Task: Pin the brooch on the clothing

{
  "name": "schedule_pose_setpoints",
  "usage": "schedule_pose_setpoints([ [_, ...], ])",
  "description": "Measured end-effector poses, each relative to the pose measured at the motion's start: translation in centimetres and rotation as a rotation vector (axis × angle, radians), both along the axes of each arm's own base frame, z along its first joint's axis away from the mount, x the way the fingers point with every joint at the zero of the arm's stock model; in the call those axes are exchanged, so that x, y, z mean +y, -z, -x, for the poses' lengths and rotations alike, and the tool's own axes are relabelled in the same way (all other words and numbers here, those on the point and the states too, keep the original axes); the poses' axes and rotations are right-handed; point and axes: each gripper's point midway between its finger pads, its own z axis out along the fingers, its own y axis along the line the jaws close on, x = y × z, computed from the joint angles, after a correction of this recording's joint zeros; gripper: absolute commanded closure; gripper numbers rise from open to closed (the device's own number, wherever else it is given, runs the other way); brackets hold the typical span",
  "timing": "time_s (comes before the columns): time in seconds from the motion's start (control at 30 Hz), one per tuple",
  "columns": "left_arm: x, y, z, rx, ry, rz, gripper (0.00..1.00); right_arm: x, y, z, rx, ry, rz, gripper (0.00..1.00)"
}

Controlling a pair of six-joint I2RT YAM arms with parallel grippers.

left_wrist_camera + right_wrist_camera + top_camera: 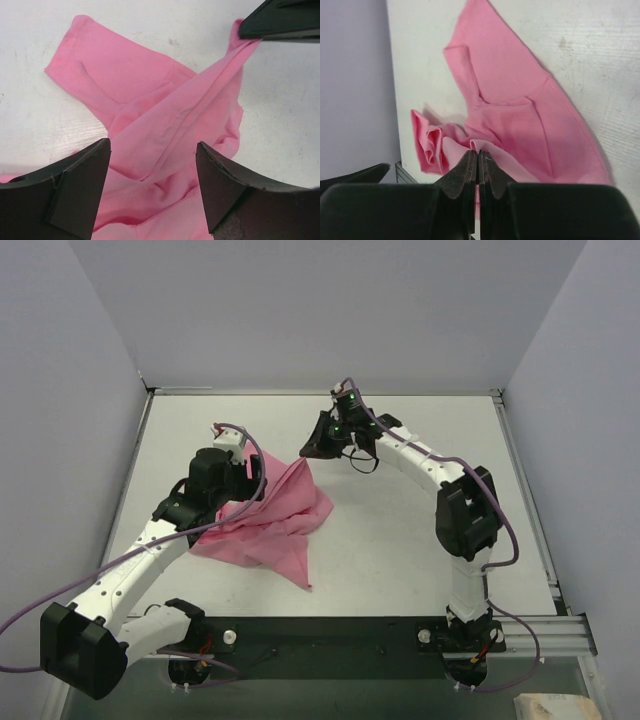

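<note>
Although the right gripper (478, 156) has the shirt (270, 525) in hand, the job itself looks barely begun. Its two fingers are pressed fully together on a thin fold of pink cloth, and from above this pinch sits at the shirt's 1 o'clock tip, pulling that corner up off the table (420, 540) into a taut ridge. The rest of the shirt lies crumpled and folded over itself, left of the table's centre, with a loose point trailing toward 5 o'clock.

The left gripper (152, 146) hangs over the shirt's 10 o'clock side with its fingers spread wide and nothing between them; pink cloth shows through the gap below, and whether the tips touch it I cannot tell.

The brooch is not visible in any view: not on the table, not on the cloth, not in either gripper. It may be hidden under a fold or behind an arm, but I cannot say where it is.

My reading is that only a first grasp on the cloth is done. What remains is most of the work: spreading or steadying a flat patch of shirt, finding and picking up the brooch, and fastening it on. With the cloth this bunched, a clean place to pin looks hard to reach.
</note>
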Motion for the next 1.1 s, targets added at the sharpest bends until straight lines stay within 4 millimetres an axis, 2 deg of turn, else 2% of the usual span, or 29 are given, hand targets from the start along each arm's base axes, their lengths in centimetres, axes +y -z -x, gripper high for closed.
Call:
schedule_pose_setpoints([
  [0.1, 0.3, -0.1, -0.1, -0.004, -0.021, -0.002, 0.21, -1.1, -3.4, -0.7, -0.081, 0.019, -0.036, 1.0],
  [0.17, 0.5, -0.1, -0.1, -0.002, -0.035, -0.004, 0.2, -2.3, -4.9, -1.1, -0.115, 0.041, -0.049, 1.0],
  [0.37, 0.9, 0.0, 0.0, 0.002, -0.059, -0.002, 0.16, -7.6, -8.2, -2.0, -0.19, 0.136, -0.058, 1.0],
  [0.47, 0.9, 0.0, -0.1, 0.002, -0.067, 0.0, 0.13, -9.9, -9.9, -1.8, -0.231, 0.178, -0.058, 1.0],
  [0.57, 0.9, 0.1, -0.1, 0.007, -0.075, 0.009, 0.13, -11.0, -11.7, -0.8, -0.279, 0.185, -0.065, 1.0],
  [0.63, 0.8, 0.5, -0.2, 0.016, -0.078, 0.01, 0.13, -11.4, -12.0, 0.0, -0.295, 0.183, -0.065, 1.0],
  [0.73, 0.6, 1.5, -0.6, 0.043, -0.077, 0.005, 0.14, -11.9, -10.6, 1.1, -0.282, 0.173, -0.045, 1.0],
  [0.93, -0.5, 4.5, -1.2, 0.133, -0.044, -0.013, 0.19, -13.4, -2.5, 3.5, -0.127, 0.164, 0.05, 1.0],
  [1.0, -1.0, 5.2, -1.6, 0.16, -0.028, -0.018, 0.19, -14.0, -0.5, 4.3, -0.086, 0.164, 0.075, 1.0],
  [1.1, -1.9, 5.6, -2.7, 0.18, -0.009, -0.02, 0.2, -14.8, 1.1, 5.0, -0.056, 0.169, 0.096, 1.0],
])
